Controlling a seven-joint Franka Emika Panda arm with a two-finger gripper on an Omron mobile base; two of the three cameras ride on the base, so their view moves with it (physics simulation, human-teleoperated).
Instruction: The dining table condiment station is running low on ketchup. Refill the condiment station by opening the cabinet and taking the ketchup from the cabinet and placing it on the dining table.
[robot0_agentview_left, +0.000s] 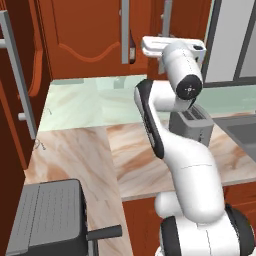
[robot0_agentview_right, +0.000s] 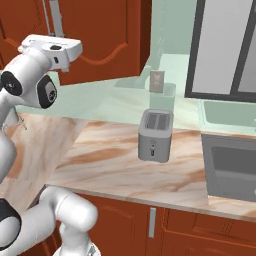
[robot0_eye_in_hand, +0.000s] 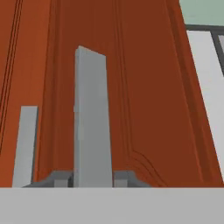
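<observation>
The reddish-brown wall cabinet (robot0_agentview_left: 85, 35) hangs above the counter with its right door partly open. In the hand view a silver bar handle (robot0_eye_in_hand: 89, 118) of the cabinet (robot0_eye_in_hand: 148, 96) stands upright between my two dark fingertips (robot0_eye_in_hand: 61, 179). They sit tight against its sides, so my gripper (robot0_eye_in_hand: 92, 179) is shut on it. The second door handle (robot0_eye_in_hand: 25, 144) shows further left. From the left base view the white hand reaches up to that handle (robot0_agentview_left: 125, 30), and the gripper (robot0_agentview_left: 132, 53) sits at its lower end. The ketchup shows in the gap between the doors. The dining table is out of view.
A silver toaster (robot0_agentview_right: 156, 135) stands on the marble counter (robot0_agentview_right: 115, 165), partly behind the arm in the left base view (robot0_agentview_left: 192, 125). A sink (robot0_agentview_right: 230, 165) lies to the right under a window (robot0_agentview_right: 225, 50). A dark appliance (robot0_agentview_left: 50, 220) sits at the near left, beside a tall cabinet door (robot0_agentview_left: 15, 100).
</observation>
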